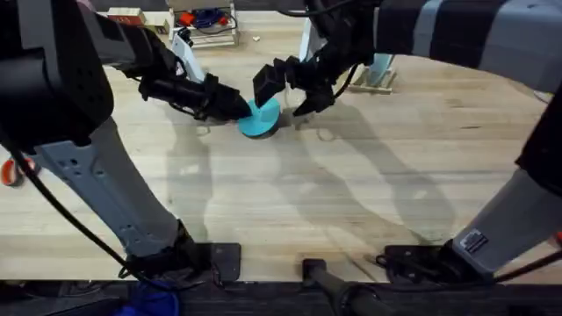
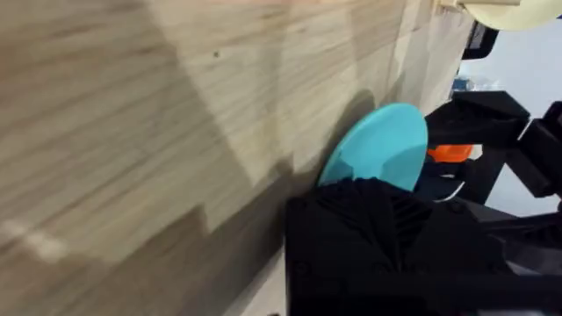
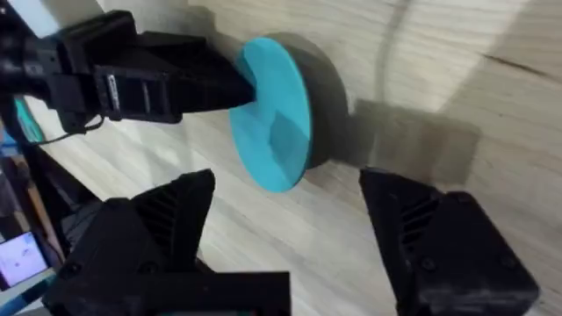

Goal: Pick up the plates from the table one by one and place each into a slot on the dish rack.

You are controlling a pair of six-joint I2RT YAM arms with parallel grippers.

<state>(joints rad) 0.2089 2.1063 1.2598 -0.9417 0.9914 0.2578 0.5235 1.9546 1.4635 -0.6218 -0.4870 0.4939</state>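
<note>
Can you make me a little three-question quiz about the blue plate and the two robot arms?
1. True or false: the turquoise plate lies flat on the table.
2. Which tool is pinching the plate's edge? A) left tool B) right tool
3. Fill in: the right tool's fingers are spread ____.

Key:
1. False; it is tipped up on its edge.
2. A; the left tool grips it.
3. Open, facing the plate without touching it.
</note>
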